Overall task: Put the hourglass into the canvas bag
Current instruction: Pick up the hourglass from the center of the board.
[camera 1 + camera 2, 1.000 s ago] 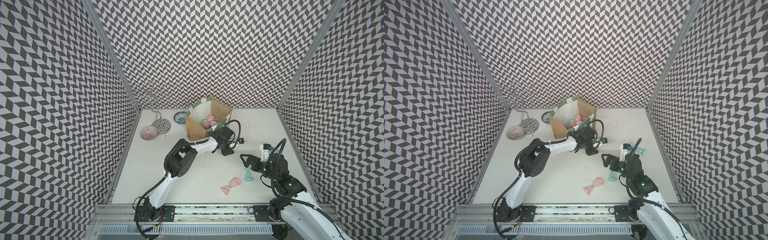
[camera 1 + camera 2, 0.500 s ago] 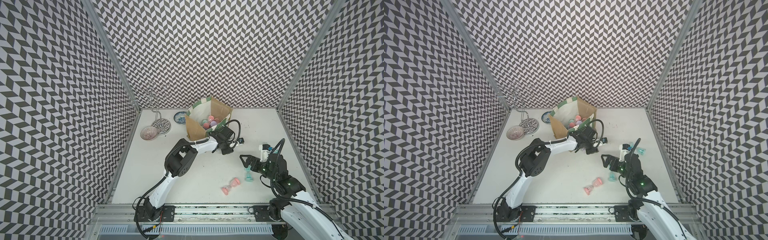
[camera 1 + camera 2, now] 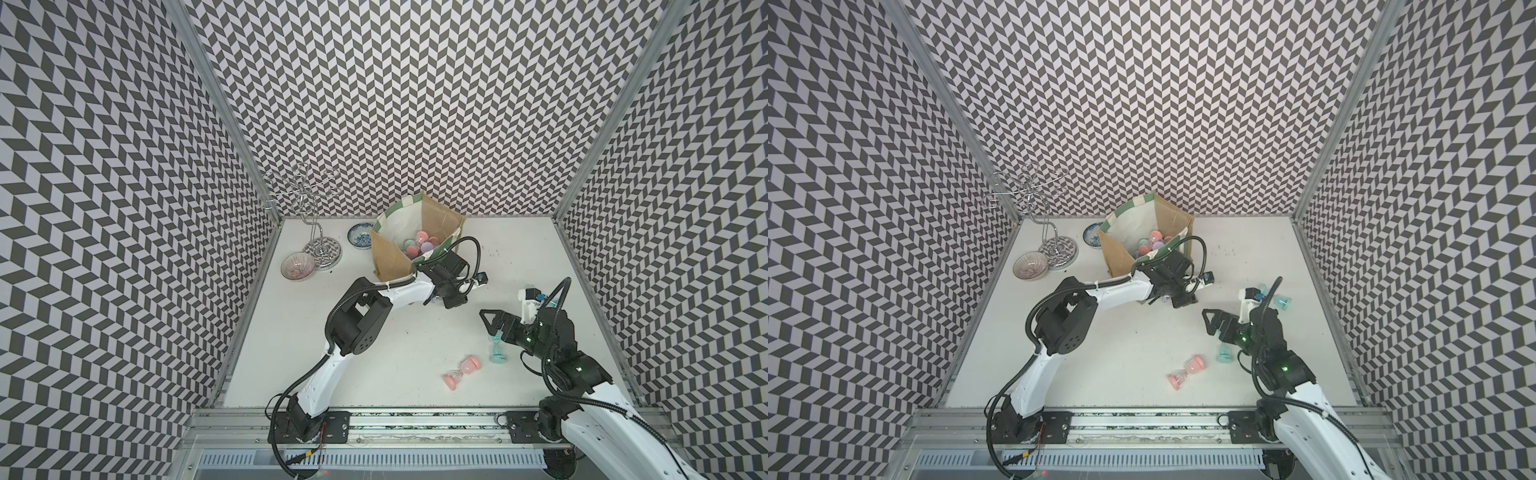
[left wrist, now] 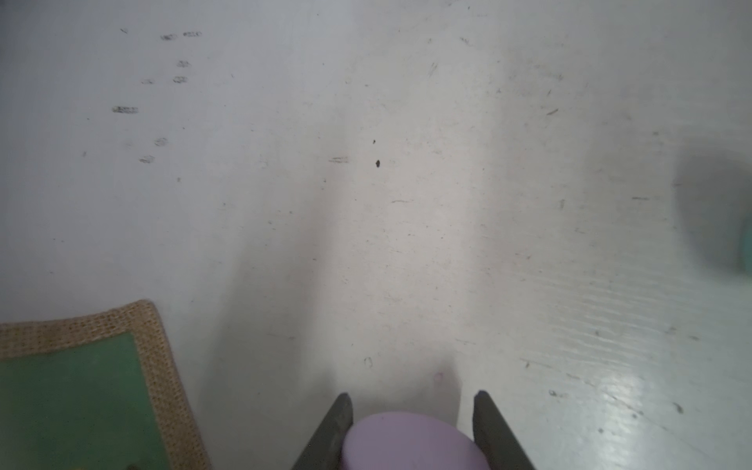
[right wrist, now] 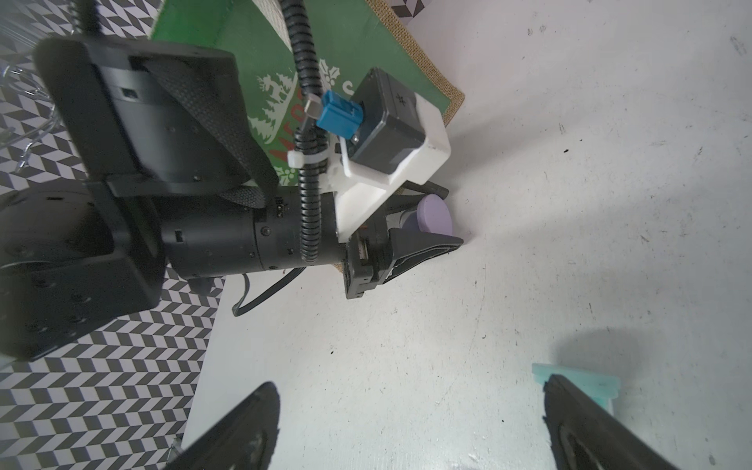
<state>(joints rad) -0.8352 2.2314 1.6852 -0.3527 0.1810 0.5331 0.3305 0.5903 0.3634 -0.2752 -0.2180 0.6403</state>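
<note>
Low on the table [image 3: 519, 249], near the middle of both top views, the left gripper [image 4: 413, 394] is clamped on a purple hourglass [image 4: 411, 441], just beside the foot of the canvas bag [image 3: 388, 259]. The wrist sits so tight against the bag's front that a straight lift could catch its rim and tip the soft bag. The left arm reaches forward with its elbow raised. At lower right, the right gripper [image 5: 409, 384] hangs spread wide over a teal hourglass [image 3: 496, 353].
</note>
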